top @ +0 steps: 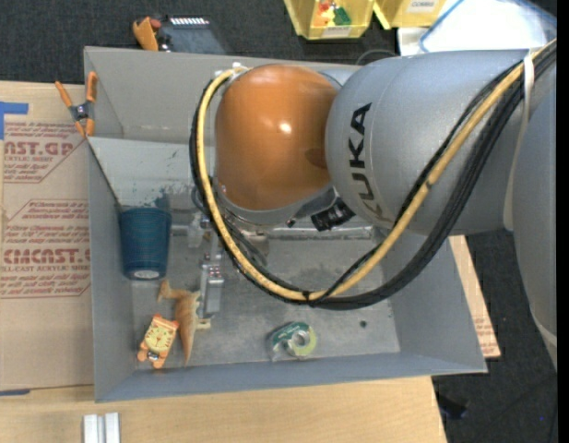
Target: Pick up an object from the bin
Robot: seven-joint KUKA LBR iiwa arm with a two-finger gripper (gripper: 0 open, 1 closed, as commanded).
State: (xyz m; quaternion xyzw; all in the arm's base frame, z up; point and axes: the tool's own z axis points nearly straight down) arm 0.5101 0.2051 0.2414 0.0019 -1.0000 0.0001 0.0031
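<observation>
The pick seems to me not yet done: nothing is lifted, and the end effector (208, 292) stands low over the floor of the grey bin (358, 284), below the orange cover (266, 137) of the arm (432, 137). Just beside it, on the side away from the arm, lies a tan toy animal (181, 308), with a small orange toy (158, 338) a little further out and a blue cup (144, 238) near. How wide the end effector is I cannot tell, so closing on a thing and lifting it are left.
</observation>
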